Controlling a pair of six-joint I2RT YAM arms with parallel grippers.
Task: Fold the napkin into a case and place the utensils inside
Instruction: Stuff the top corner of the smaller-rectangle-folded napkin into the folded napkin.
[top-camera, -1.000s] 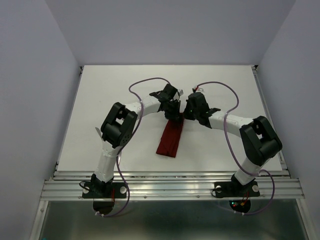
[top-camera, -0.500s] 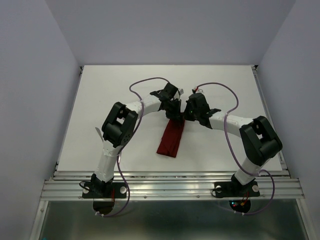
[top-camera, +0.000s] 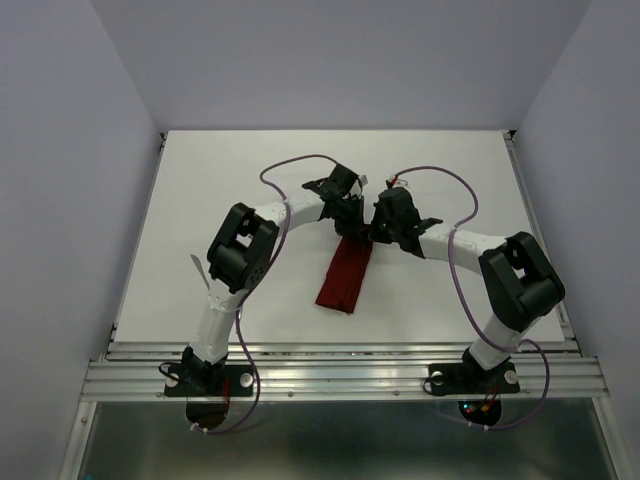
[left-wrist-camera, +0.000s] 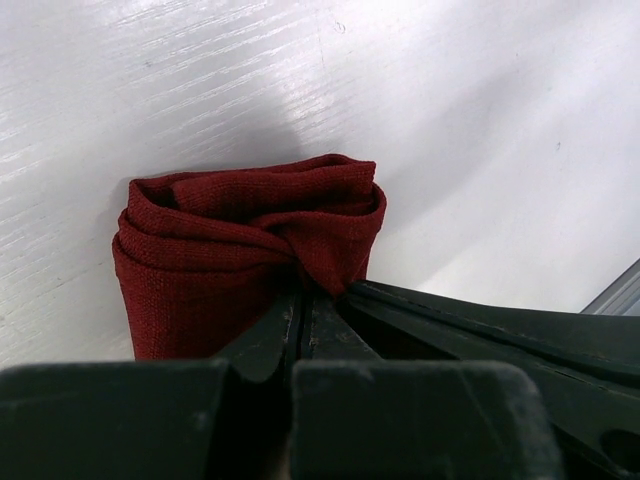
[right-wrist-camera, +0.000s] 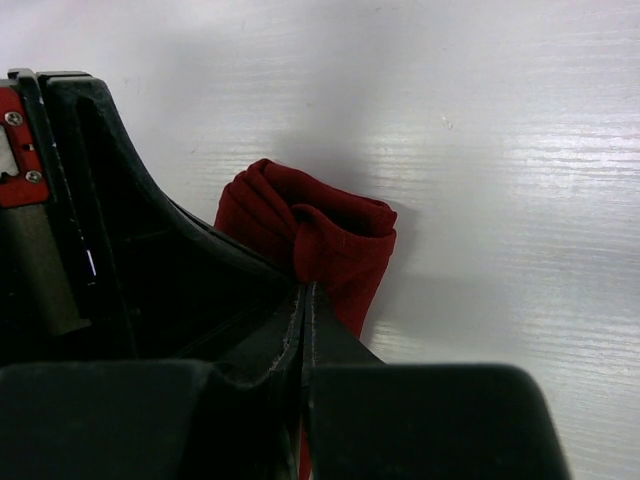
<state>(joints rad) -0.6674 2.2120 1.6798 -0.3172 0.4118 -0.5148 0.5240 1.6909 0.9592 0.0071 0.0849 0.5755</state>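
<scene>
The dark red napkin (top-camera: 343, 279) lies as a narrow folded strip, the case, in the middle of the white table. Its far end is bunched and lifted. My left gripper (top-camera: 348, 224) is shut on that end from the left; the cloth (left-wrist-camera: 250, 235) is pinched at the fingertips of the left gripper (left-wrist-camera: 303, 297). My right gripper (top-camera: 374, 233) is shut on the same end from the right; the cloth (right-wrist-camera: 345, 250) is pinched at the tips of the right gripper (right-wrist-camera: 303, 290). A slim silver piece (top-camera: 196, 266), perhaps a utensil, shows beside the left arm's elbow. The spoon's bowl is out of view.
The left gripper's black body (right-wrist-camera: 110, 240) fills the left of the right wrist view, close against my right gripper. The white table (top-camera: 220, 180) is walled in behind and at both sides. A metal rail (top-camera: 340, 350) runs along the near edge.
Both grippers have shifted slightly to the right with the strip's far end. The strip's near end has slid a little to the right with them.
</scene>
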